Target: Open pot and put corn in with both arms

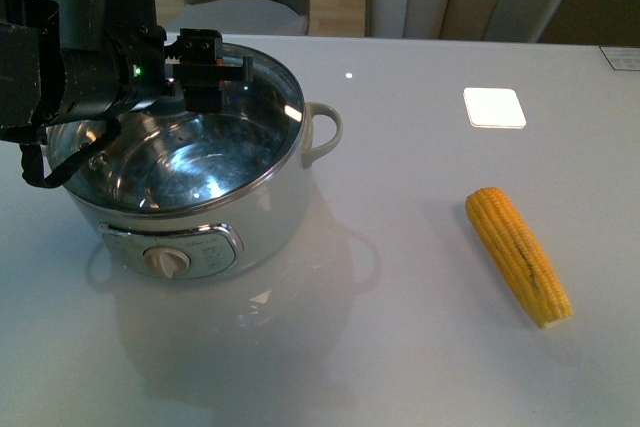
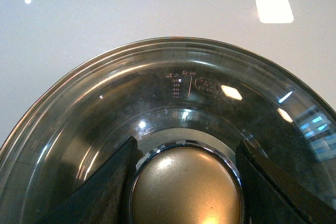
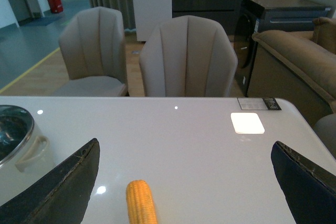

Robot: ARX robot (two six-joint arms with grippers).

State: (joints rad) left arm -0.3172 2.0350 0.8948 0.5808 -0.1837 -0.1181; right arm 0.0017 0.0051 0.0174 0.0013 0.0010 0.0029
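Squeezing the lid knob, the left fingers sit over the pot. The right fingers hang wide open, empty, above the corn.

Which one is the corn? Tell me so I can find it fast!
Find the big white pot on the white table. Look to its right: the corn lies there alone. It is the only long, yellow, bumpy thing.

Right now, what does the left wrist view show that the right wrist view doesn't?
Only left wrist: the glass lid's knob, gripped by the left claw. Only right wrist: the corn, a pot handle, the open right claw. Both: the white table and the bright square on it.
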